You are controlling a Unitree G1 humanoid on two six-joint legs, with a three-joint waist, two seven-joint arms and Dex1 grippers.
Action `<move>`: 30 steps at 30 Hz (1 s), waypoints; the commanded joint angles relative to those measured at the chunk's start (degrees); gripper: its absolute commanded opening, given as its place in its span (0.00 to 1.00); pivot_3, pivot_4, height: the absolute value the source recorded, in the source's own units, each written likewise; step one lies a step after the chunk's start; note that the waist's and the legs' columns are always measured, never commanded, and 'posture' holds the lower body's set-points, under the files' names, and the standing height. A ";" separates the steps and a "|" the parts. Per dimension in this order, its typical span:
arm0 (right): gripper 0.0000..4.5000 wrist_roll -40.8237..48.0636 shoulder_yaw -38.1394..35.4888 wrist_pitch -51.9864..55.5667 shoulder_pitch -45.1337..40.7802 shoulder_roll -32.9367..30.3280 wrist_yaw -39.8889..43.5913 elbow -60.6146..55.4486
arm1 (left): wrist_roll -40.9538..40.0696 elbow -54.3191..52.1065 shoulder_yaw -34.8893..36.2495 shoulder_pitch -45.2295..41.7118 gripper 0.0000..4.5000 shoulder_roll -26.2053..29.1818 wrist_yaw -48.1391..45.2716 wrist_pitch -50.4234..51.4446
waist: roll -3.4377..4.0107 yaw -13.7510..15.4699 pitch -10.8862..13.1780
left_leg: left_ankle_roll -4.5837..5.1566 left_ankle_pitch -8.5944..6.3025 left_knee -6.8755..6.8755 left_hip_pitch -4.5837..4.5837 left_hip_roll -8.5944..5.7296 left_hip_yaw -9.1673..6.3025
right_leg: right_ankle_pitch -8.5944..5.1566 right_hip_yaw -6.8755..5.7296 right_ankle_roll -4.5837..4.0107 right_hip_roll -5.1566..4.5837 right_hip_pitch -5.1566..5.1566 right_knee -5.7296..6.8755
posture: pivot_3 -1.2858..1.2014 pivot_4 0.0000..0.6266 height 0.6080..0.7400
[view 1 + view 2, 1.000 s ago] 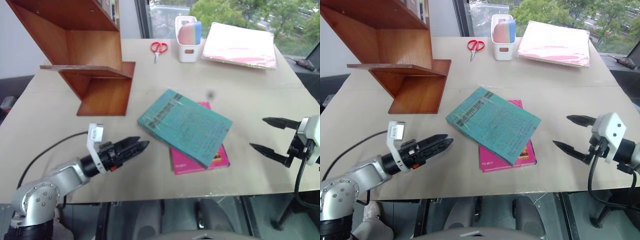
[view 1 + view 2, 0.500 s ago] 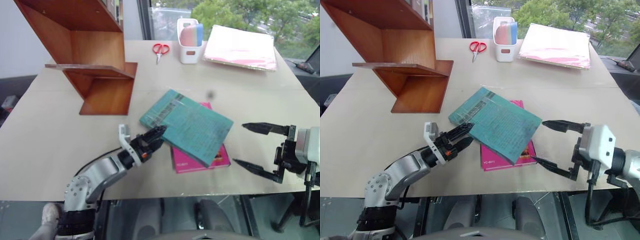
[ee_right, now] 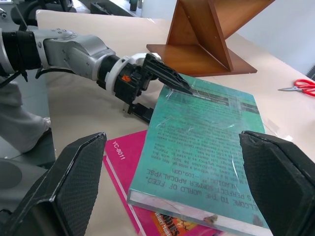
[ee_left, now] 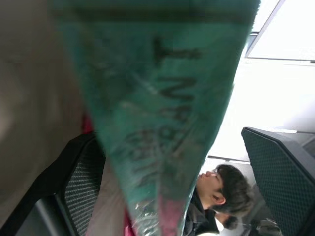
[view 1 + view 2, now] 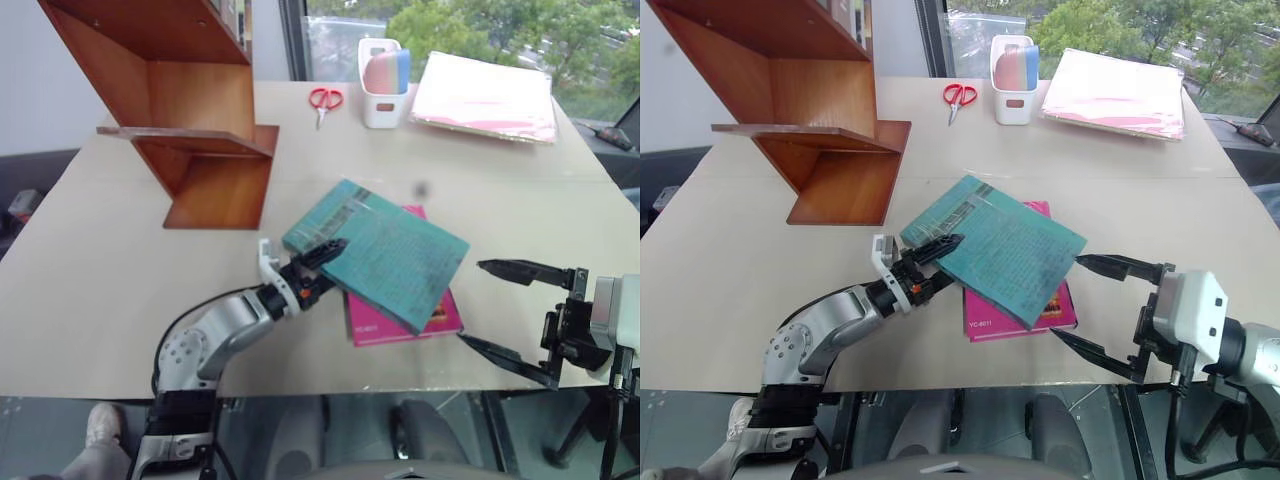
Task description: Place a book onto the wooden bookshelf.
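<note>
Straddling book [image 5: 380, 250] corner, left end effector [image 5: 322, 268] parted; right end effector [image 5: 500, 305] wide apart.

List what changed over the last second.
The left gripper swung in from the table's near left to the teal book's corner, one finger above, one below. The right gripper drew closer to the book, open. Book, pink book and wooden bookshelf stayed put.

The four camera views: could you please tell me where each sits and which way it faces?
Left eye view: head, forward and down over the table; both arms, left gripper astride the book's corner, right gripper open.
Right eye view: head, alongside; same scene.
Left wrist view: left wrist, along the book toward a person.
Right wrist view: right wrist, facing book, left gripper, wooden bookshelf; own fingers.
All share the book.
</note>
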 commanded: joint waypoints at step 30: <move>1.00 -8.22 10.53 -7.33 -7.58 3.37 -0.28 7.39 | 7.79 5.41 9.85 -1.60 0.79 6.42 -6.05 5.31 | -0.11 -0.15 -0.04 | 0.00 -0.02 -0.18 -0.11 -0.02 -0.02 | -0.01 -0.04 -0.02 -0.05 -0.10 -0.17 | 0.52 0.24 1.00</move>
